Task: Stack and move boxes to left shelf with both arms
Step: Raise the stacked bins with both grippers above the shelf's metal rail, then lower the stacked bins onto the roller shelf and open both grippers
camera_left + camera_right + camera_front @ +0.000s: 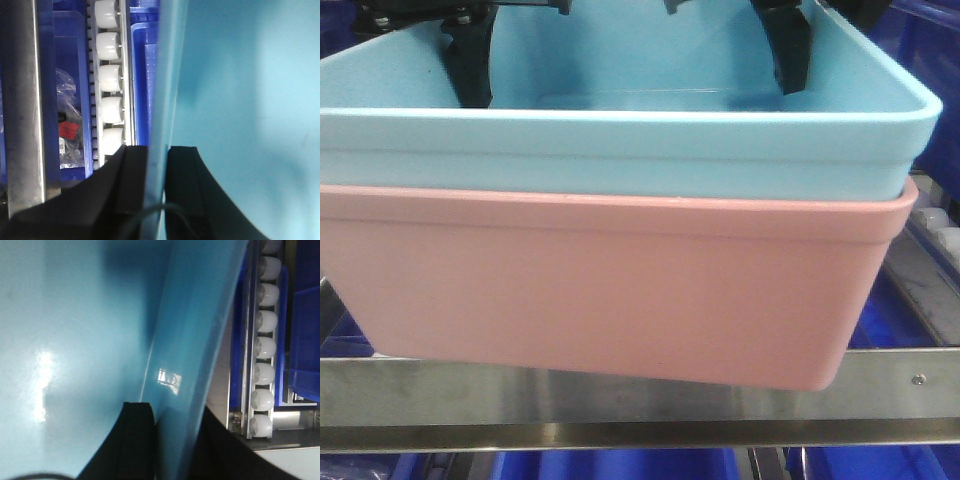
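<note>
The light sky-blue bin (pixel 620 140) sits nested inside the salmon pink bin (pixel 600 290). The stack fills the front view, its base just over the flat steel front bar (pixel 520 400) of the left shelf. It is held up off the rollers. My left gripper (pixel 470 60) is shut on the blue bin's left wall (pixel 162 100), one finger (pixel 131 172) outside and one inside. My right gripper (pixel 790 50) is shut on the blue bin's right wall (pixel 200 340), one finger (pixel 137 435) inside and one outside. The grippers show close up in the left wrist view (pixel 156 167) and the right wrist view (pixel 175 437).
Rows of white rollers (pixel 110 75) run beside the stack on the left and more rollers (pixel 262 350) on the right. Dark royal-blue bins (pixel 920 40) stand behind and below the rack, and beside each wrist (pixel 142 75) (pixel 305 315). A steel rail (pixel 22 100) runs at far left.
</note>
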### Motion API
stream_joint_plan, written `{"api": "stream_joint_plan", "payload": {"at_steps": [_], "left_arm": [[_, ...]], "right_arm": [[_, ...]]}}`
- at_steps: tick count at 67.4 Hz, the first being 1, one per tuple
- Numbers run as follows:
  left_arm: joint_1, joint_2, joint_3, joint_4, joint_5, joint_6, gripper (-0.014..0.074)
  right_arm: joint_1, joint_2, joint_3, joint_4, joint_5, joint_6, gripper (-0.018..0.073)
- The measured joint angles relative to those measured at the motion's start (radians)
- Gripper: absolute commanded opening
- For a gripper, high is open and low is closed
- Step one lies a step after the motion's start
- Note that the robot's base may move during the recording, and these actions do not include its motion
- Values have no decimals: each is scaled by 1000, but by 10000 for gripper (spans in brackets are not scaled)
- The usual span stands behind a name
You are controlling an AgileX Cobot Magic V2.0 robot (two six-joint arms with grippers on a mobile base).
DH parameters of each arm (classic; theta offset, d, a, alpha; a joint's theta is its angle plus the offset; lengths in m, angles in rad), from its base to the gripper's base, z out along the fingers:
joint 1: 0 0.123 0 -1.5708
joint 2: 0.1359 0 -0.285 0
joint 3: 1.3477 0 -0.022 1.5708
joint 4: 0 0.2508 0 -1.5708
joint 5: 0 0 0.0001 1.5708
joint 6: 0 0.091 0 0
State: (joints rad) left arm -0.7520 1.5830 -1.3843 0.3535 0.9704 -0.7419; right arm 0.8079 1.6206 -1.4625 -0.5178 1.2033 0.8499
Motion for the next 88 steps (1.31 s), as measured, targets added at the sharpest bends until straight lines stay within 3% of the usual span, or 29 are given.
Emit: {"api": "stream_joint_plan", "payload": {"at_steps": [19, 49, 63, 88], "left_arm": [[0, 0, 0, 84, -25, 0, -12], [130, 14, 0, 61, -280, -16, -12], [182, 104, 0, 61, -322, -16, -12], [190, 244, 0, 59, -350, -11, -8]], "right_arm": [[-17, 4, -65, 0, -38, -79, 56], [-178, 69, -134, 28, -272, -209, 56], [-191, 165, -136, 40, -337, -218, 56], [-198, 278, -136, 22, -358, -218, 56]]}}
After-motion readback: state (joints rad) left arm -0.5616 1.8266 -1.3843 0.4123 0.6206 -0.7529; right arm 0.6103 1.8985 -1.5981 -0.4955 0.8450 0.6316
